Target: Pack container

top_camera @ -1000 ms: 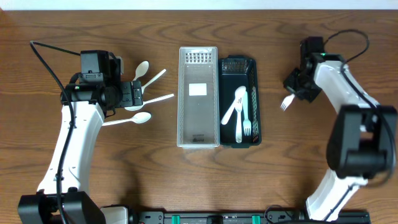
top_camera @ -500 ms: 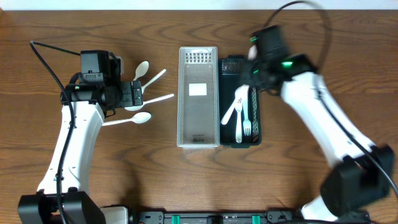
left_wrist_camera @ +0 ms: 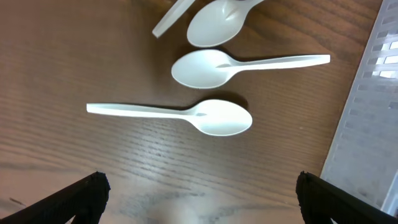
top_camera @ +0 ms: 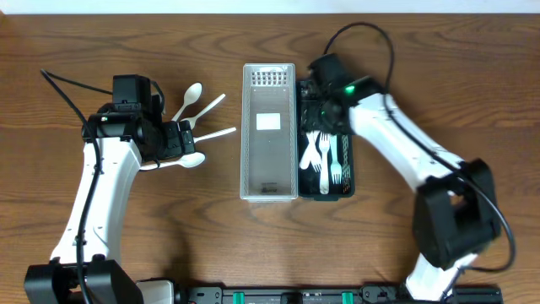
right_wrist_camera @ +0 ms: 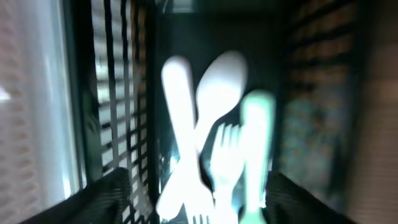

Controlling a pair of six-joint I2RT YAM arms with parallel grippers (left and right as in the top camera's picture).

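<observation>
Left end effector (left_wrist_camera: 199, 202) hangs open just above the nearest spoon (left_wrist_camera: 214, 118) on the counter (left_wrist_camera: 74, 56) (three more spoons (left_wrist_camera: 211, 67) lie beyond), so grabbing it seems next. Farther over, the right end effector (right_wrist_camera: 199, 193) looks open over the forks (top_camera: 335, 169) in the black tray (top_camera: 348, 89), blurry though.

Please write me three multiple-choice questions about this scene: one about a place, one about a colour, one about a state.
1. Where is the left tool? A over the spoons on the table; B over the clear tray; C off the table.
2. What colour is the tray holding forks? A black; B red; C blue.
3. How is the left tool? A shut on a spoon; B shut, empty; C open.
Answers: 1 A, spoons lie right below it; 2 A, dark walls surround the forks; 3 C, its fingers stand wide apart.
</observation>
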